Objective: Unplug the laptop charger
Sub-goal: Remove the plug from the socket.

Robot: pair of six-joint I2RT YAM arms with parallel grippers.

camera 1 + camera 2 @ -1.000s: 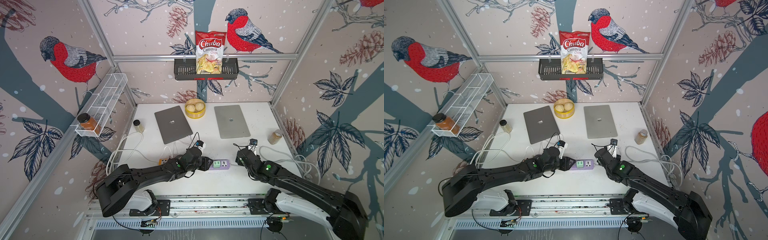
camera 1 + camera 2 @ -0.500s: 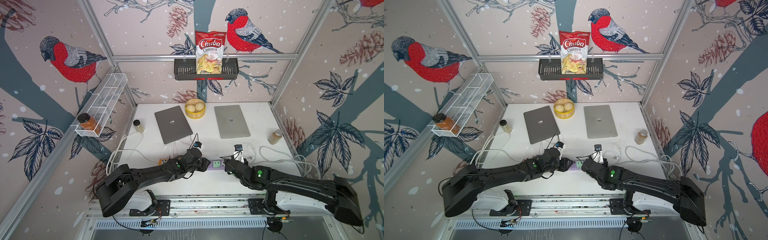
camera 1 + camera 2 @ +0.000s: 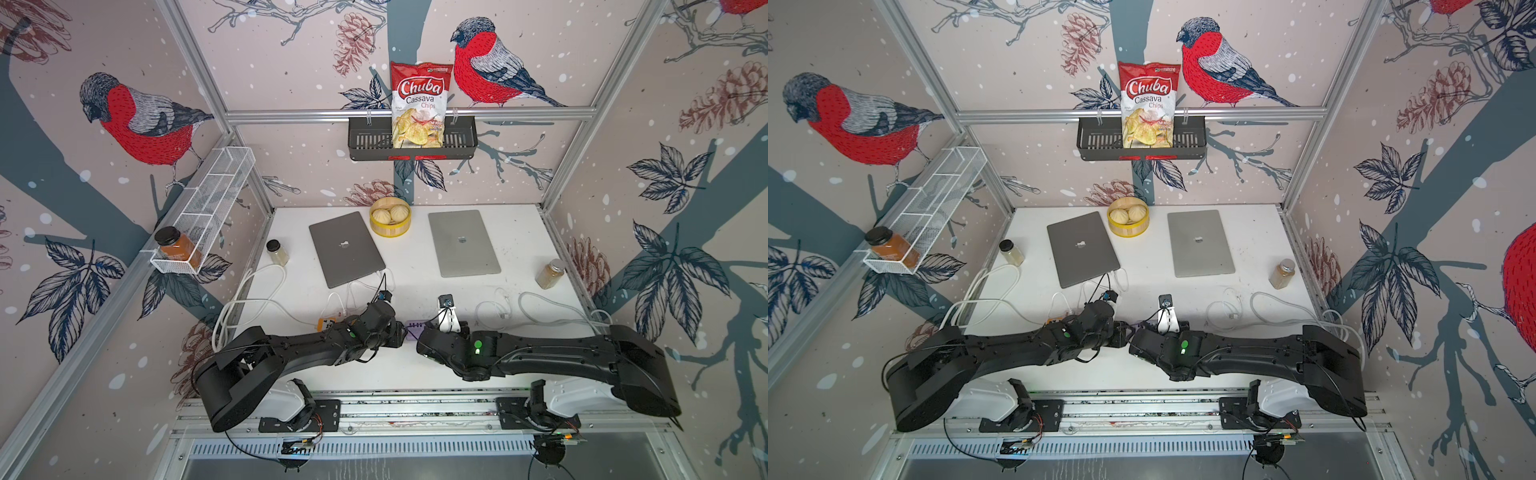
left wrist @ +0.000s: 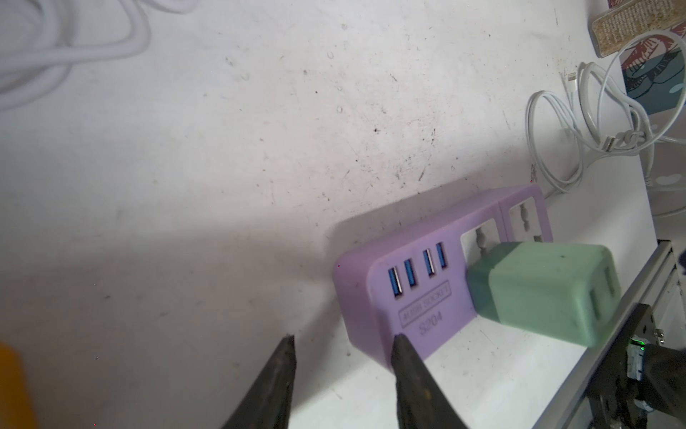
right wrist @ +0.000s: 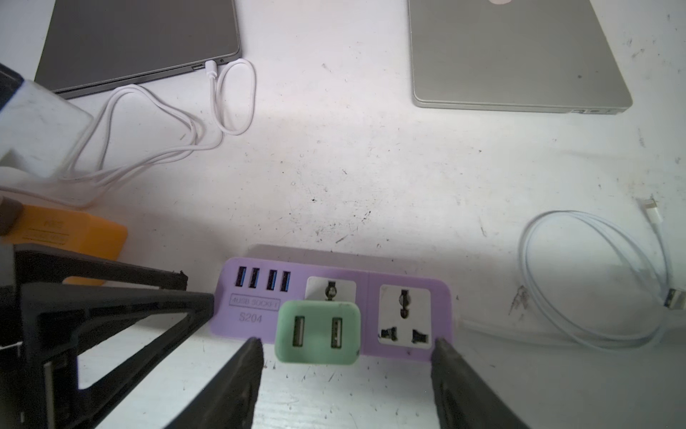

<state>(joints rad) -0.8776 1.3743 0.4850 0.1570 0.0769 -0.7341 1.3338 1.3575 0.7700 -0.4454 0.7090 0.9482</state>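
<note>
Right claw (image 5: 347,343) spread wide, empty, straddling green adapter (image 5: 317,332) seated in purple power strip (image 5: 267,319). Left claw (image 4: 343,340) parted narrowly, empty, one tip at strip's USB end. Right wrist view gives you white charger cable (image 5: 210,70) plugged into dark laptop (image 5: 141,33) beyond strip; left wrist view misses it. Top views hide most of strip under arms.

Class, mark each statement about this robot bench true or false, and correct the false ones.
1. The green adapter is plugged into the purple power strip. True.
2. The right gripper is shut on the green adapter. False: its jaws stand open on either side of it.
3. A white cable is plugged into the darker laptop. True.
4. A cable is plugged into the silver laptop. False: none reaches it.
</note>
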